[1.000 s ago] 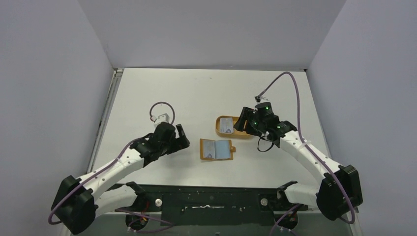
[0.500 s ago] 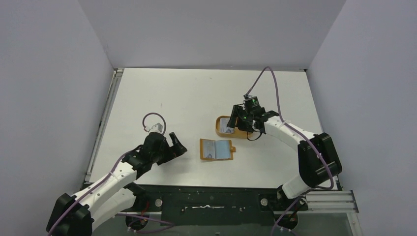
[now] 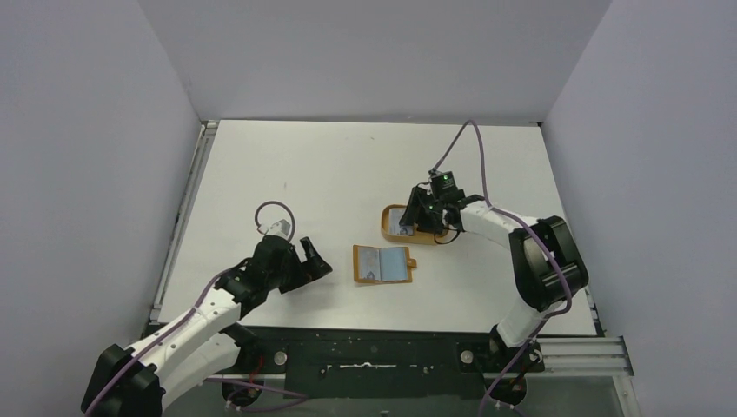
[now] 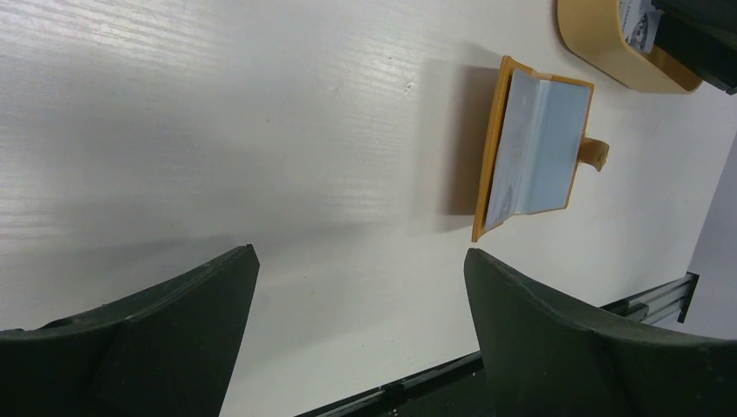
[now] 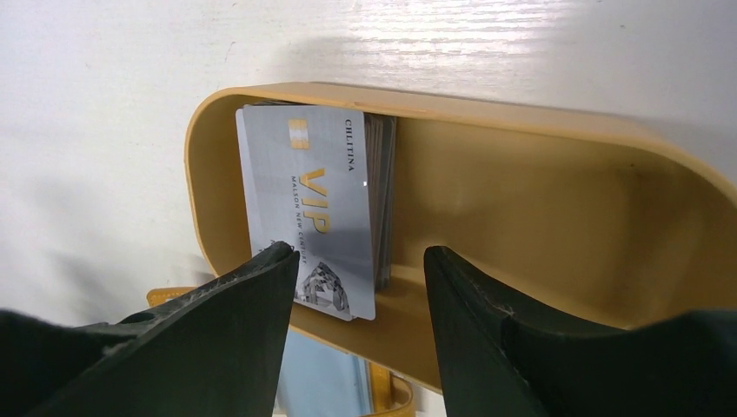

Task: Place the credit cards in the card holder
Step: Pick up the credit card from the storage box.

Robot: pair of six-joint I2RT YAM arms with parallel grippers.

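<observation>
A white table (image 3: 348, 165) carries an orange oval tray (image 3: 385, 226) right of its centre. The card holder (image 3: 381, 264) lies open closer to the near edge. The credit cards (image 5: 317, 182) are stacked in the tray's left end. The right gripper (image 5: 361, 256) hovers over them, jaws apart, holding nothing. It should probably straddle only the top card's long edges before closing. The left gripper (image 4: 361, 261) sits empty, jaws wide, left of the holder.

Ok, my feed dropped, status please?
Left tool open, empty. Right tool open over the credit cards in the tray. Card holder lies open; nothing between it and tray.
</observation>
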